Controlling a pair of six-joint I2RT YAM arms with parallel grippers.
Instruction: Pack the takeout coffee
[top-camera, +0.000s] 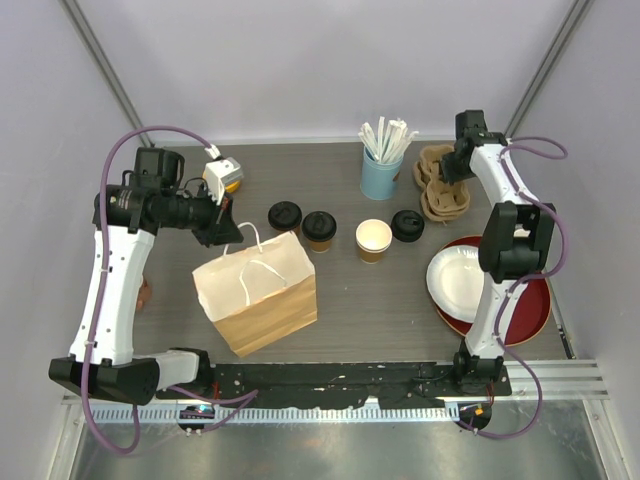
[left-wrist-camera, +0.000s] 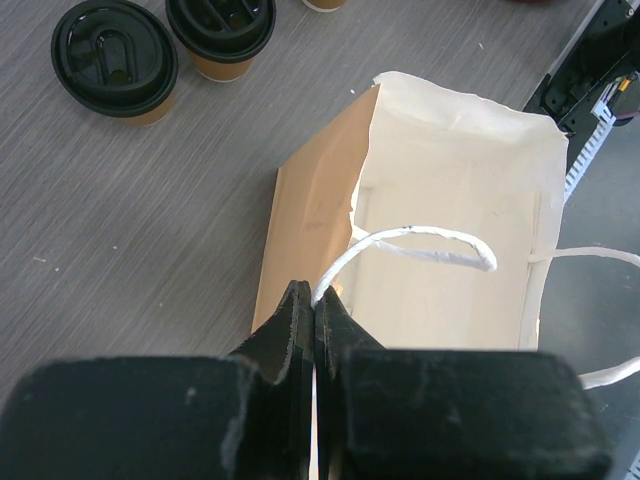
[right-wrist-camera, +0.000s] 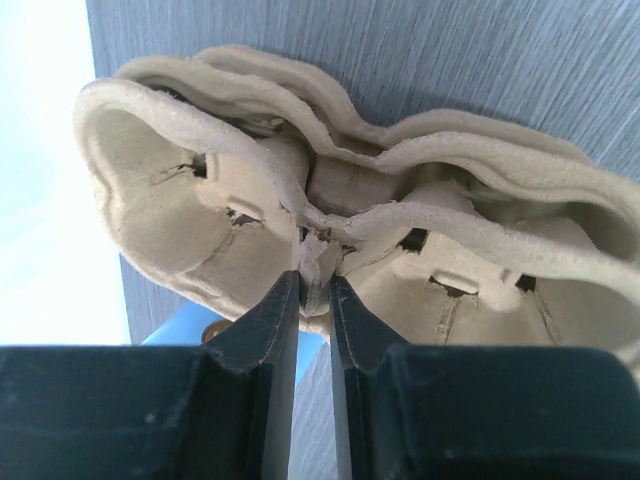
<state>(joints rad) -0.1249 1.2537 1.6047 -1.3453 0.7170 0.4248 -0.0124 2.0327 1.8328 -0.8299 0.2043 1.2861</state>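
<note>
Two kraft-brown takeout coffee cups with black lids (top-camera: 285, 215) (top-camera: 319, 228) stand mid-table; the left wrist view shows them as the left cup (left-wrist-camera: 113, 60) and the right cup (left-wrist-camera: 222, 35). A third black lid (top-camera: 407, 225) sits further right; what is under it I cannot tell. A brown paper bag (top-camera: 255, 290) (left-wrist-camera: 450, 200) lies in front of them, mouth open. My left gripper (top-camera: 225, 232) (left-wrist-camera: 315, 300) is shut on its white handle (left-wrist-camera: 420, 240). My right gripper (top-camera: 455, 165) (right-wrist-camera: 315, 285) is shut on the centre ridge of a pulp cup carrier (top-camera: 440, 190) (right-wrist-camera: 350, 200).
An open pale cup (top-camera: 374, 240) stands between the lidded cups and the lone lid. A light-blue cup of wrapped straws (top-camera: 380, 172) is at the back. A white plate (top-camera: 460, 280) rests on a red plate (top-camera: 525, 315) at the right. Several carriers are stacked.
</note>
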